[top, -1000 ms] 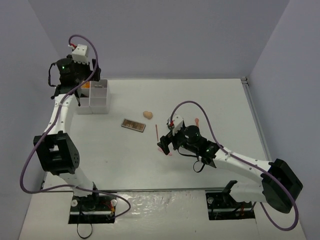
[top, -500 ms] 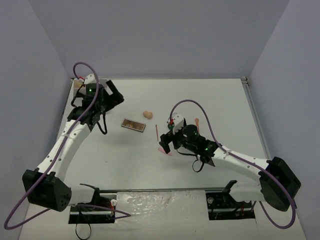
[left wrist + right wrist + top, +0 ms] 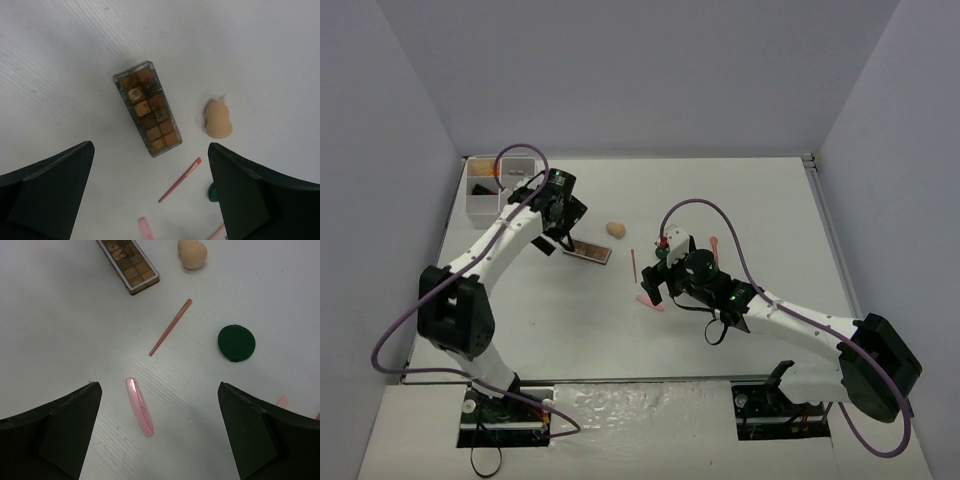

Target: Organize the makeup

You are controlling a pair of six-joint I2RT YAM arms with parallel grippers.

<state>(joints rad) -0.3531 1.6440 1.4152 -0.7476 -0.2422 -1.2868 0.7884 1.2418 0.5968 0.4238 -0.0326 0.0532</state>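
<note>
The makeup lies loose on the white table. A brown eyeshadow palette (image 3: pixel 588 250) (image 3: pixel 147 108) (image 3: pixel 128 265) sits mid-table, with a beige sponge (image 3: pixel 616 229) (image 3: pixel 218 119) (image 3: pixel 192 253) to its right. A thin dark-red stick (image 3: pixel 634 264) (image 3: pixel 180 179) (image 3: pixel 170 327), a pink stick (image 3: pixel 650 300) (image 3: pixel 139 406) and a dark-green round compact (image 3: pixel 236 343) lie nearer the right arm. My left gripper (image 3: pixel 560 228) (image 3: pixel 150 200) hovers open beside the palette, empty. Above the pink stick my right gripper (image 3: pixel 652 283) (image 3: pixel 157 435) is open and empty.
A white compartment box (image 3: pixel 472 205) stands at the back left, partly behind the left arm, with something orange inside. Another pink item (image 3: pixel 715 240) (image 3: pixel 282 401) lies to the right of the right gripper. Grey walls close in the table's left, back and right sides.
The left arm has swung from over the white box toward the palette, its jaws opening wider. The right arm has barely moved.
</note>
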